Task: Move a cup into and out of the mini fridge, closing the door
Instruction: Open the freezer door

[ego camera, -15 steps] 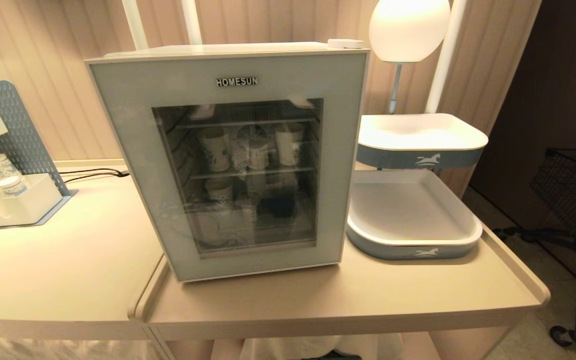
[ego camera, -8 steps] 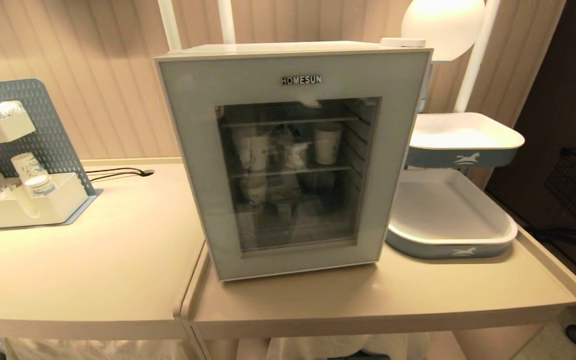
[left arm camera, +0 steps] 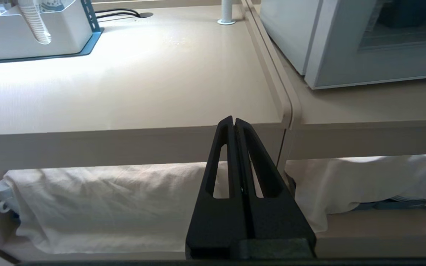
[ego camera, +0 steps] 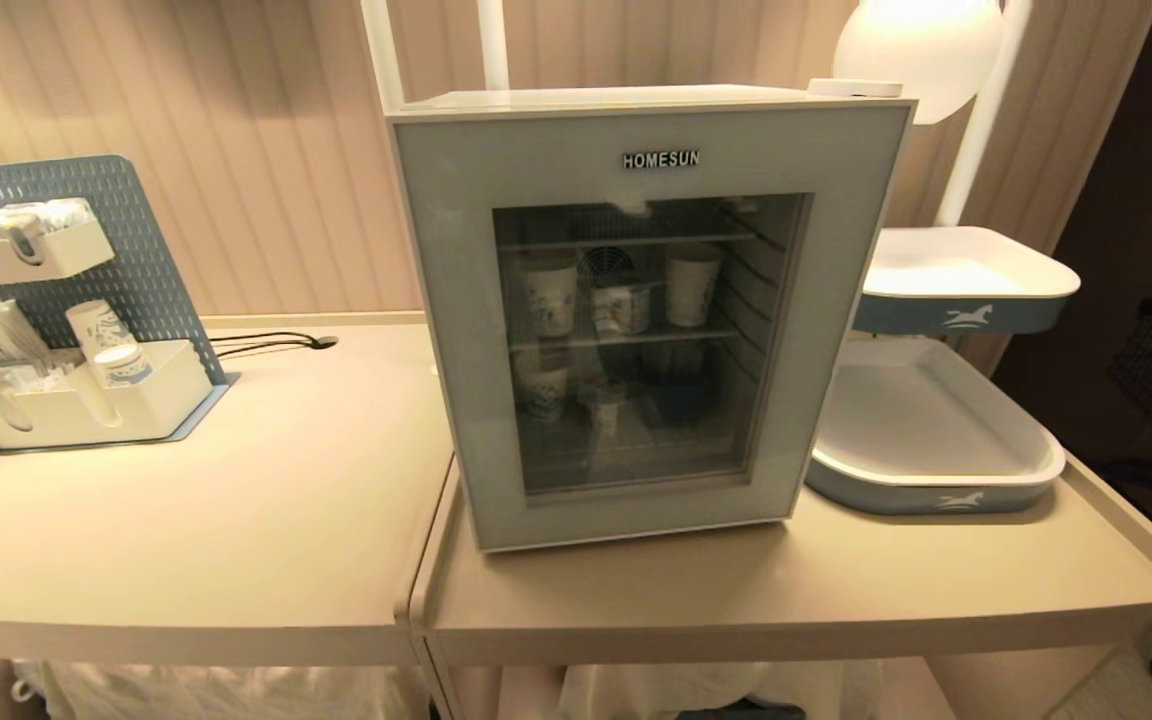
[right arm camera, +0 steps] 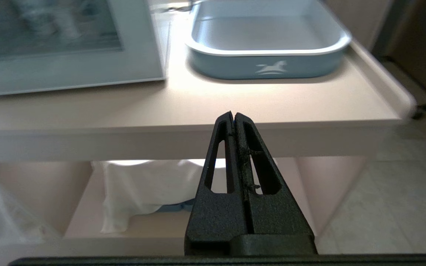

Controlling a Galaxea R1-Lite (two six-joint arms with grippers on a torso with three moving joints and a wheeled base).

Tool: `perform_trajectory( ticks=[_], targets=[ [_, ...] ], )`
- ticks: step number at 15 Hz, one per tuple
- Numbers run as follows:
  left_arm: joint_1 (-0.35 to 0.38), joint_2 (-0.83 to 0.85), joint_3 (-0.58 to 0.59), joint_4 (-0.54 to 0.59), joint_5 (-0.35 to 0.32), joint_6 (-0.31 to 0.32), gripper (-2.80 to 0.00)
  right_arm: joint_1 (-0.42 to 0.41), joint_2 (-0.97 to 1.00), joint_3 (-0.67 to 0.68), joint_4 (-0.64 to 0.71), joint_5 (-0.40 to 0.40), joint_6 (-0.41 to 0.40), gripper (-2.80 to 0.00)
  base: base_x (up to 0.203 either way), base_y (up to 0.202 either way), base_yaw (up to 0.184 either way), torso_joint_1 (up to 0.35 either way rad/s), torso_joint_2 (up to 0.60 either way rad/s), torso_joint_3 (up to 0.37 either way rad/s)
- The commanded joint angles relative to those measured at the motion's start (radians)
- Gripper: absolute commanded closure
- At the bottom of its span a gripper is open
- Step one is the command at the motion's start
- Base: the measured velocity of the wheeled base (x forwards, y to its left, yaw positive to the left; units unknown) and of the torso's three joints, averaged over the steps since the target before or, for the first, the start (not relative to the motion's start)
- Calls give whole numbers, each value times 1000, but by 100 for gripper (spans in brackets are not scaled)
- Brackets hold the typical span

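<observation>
The mini fridge (ego camera: 651, 310) stands on the right-hand desk (ego camera: 786, 590), its door (ego camera: 636, 500) closed; through the glass, paper cups (ego camera: 548, 293) sit on the wire shelves; a blue-and-white tray (ego camera: 936, 490) lies just beside it; a cup organiser (ego camera: 86, 400) stands on the left desk; the left gripper (left arm camera: 234, 122) and right gripper (right arm camera: 233, 115) hang below the desk edge, both pressed closed and holding nothing.

Both the left gripper (left arm camera: 234, 120) and right gripper (right arm camera: 233, 114) are matte black, finely textured plastic, each finger a tapering wedge with a long triangular cutout.
</observation>
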Motion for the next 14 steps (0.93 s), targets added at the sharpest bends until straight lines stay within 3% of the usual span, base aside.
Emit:
perform_trajectory(
  ticks=[1, 14],
  targets=[
    [1, 1, 0, 1, 0, 1, 0, 1, 2, 0, 0, 0, -1, 0, 0, 0, 0, 0, 0, 0],
    [1, 1, 0, 0, 5, 4, 0, 1, 2, 0, 1, 0, -1, 0, 0, 0, 0, 0, 0, 0]
  ],
)
